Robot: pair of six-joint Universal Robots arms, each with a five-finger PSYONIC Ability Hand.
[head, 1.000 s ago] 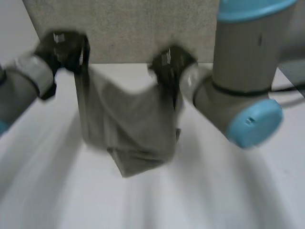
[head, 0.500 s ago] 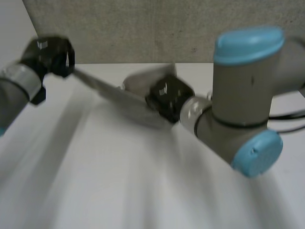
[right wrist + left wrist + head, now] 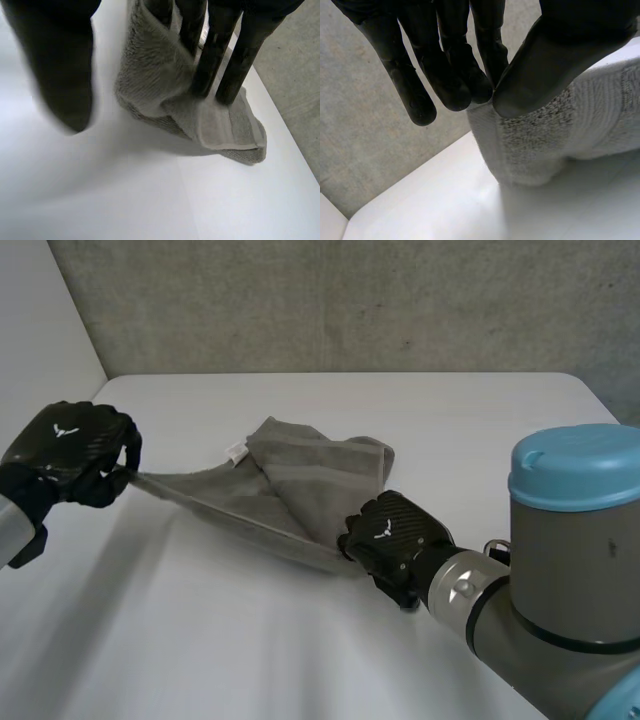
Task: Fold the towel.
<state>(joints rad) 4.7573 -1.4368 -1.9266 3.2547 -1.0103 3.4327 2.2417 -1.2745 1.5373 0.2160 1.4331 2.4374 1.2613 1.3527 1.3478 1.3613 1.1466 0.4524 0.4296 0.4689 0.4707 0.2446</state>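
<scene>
Left hand [image 3: 70,455] pinching towel [image 3: 300,480] corner, right hand [image 3: 395,540] clamping other corner between fingers [image 3: 212,55]; keep edge taut, lay flat on table [image 3: 480,430].

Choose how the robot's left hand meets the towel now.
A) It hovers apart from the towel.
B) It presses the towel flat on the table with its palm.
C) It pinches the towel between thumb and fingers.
C: in the left wrist view, the left hand pinches the towel between thumb and fingertips.
</scene>
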